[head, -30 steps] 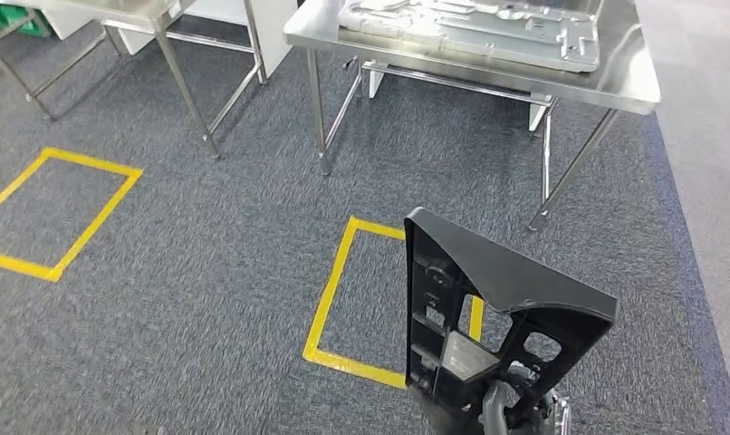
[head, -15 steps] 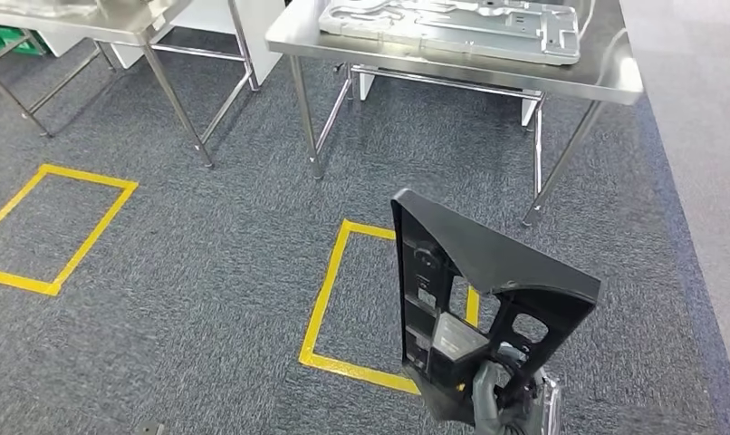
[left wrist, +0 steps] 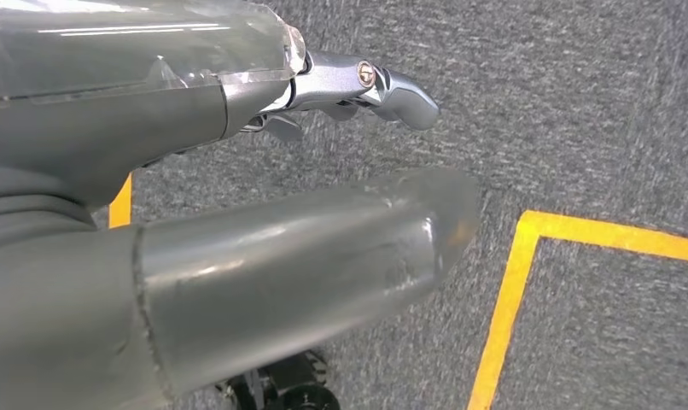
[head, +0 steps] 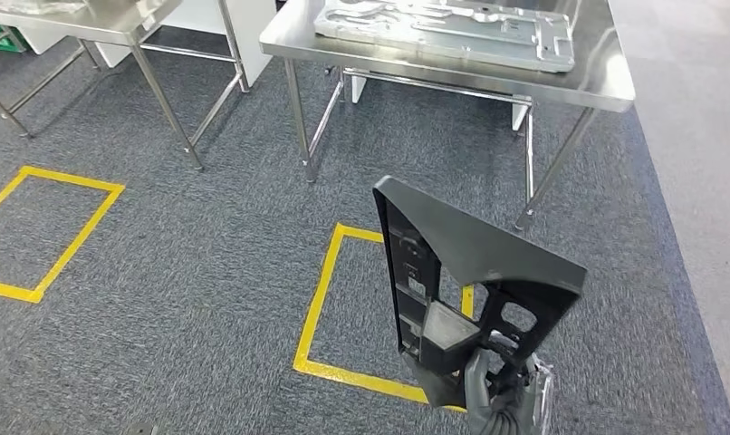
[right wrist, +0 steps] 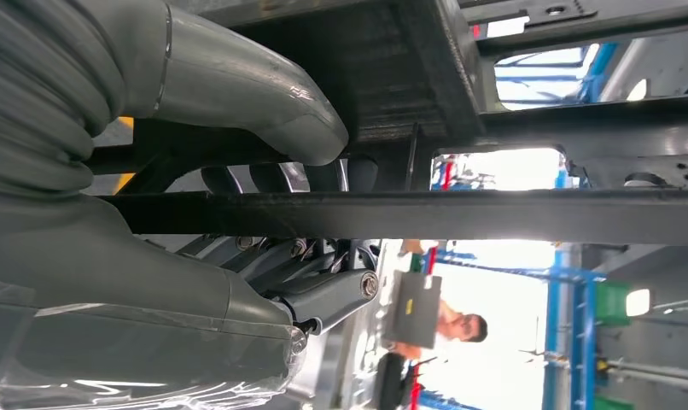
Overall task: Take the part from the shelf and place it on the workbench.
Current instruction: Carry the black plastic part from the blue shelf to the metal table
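Note:
A large black plastic frame part (head: 461,263) stands upright in front of me in the head view. My right hand (head: 502,399) grips its lower end from below. In the right wrist view the thumb (right wrist: 238,94) and fingers (right wrist: 323,295) wrap around a black bar of the part (right wrist: 426,213). The steel workbench (head: 606,86) stands ahead, beyond the part, with a flat grey metal panel (head: 443,23) lying on it. My left hand (left wrist: 238,171) hangs over the carpet with its fingers (left wrist: 392,85) stretched out, holding nothing.
A yellow tape square (head: 318,299) marks the grey carpet before the workbench, and another yellow square (head: 81,227) lies to the left. A second steel table (head: 117,23) stands at the back left. A person (right wrist: 460,329) stands far off in the right wrist view.
The whole picture has shifted, so the camera has moved; the workbench now sits a little more to the left. The part stays gripped in my right hand.

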